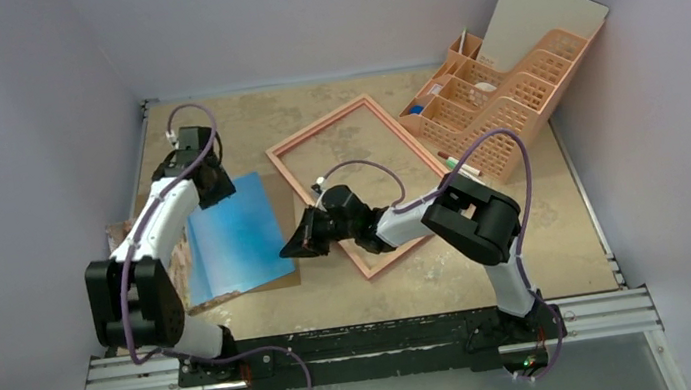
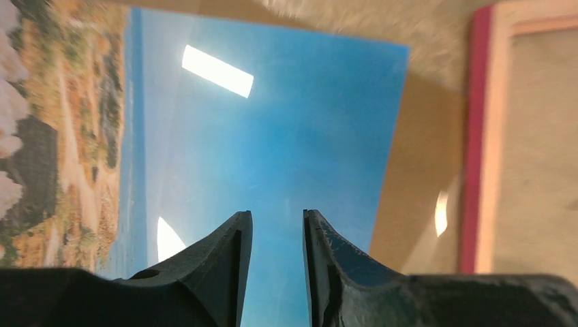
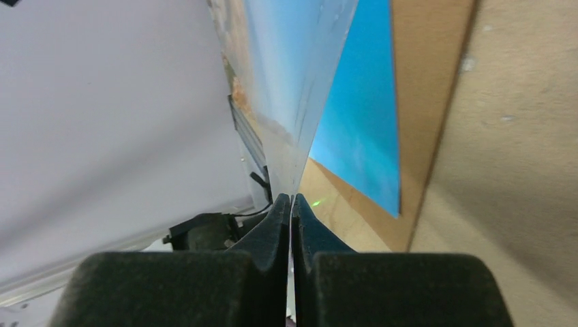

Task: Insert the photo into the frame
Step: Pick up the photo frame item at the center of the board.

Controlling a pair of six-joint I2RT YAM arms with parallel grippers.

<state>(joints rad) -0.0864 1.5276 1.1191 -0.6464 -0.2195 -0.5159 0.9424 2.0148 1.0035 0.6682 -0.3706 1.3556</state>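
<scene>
Right gripper (image 3: pixel 292 201) is pinched shut on a thin clear sheet above the photo (image 1: pixel 231 235), w/ the photo's right edge flat on the brown backing board (image 3: pixel 422 82). Left gripper (image 2: pixel 276 216) is part open, holding nothing, and hovers over the sky end. Frame (image 1: pixel 316 126) lies just beside, wood side up. Print looks light, floppy, glossy; prob. slips & creases, so grip edges only, both sides.
</scene>
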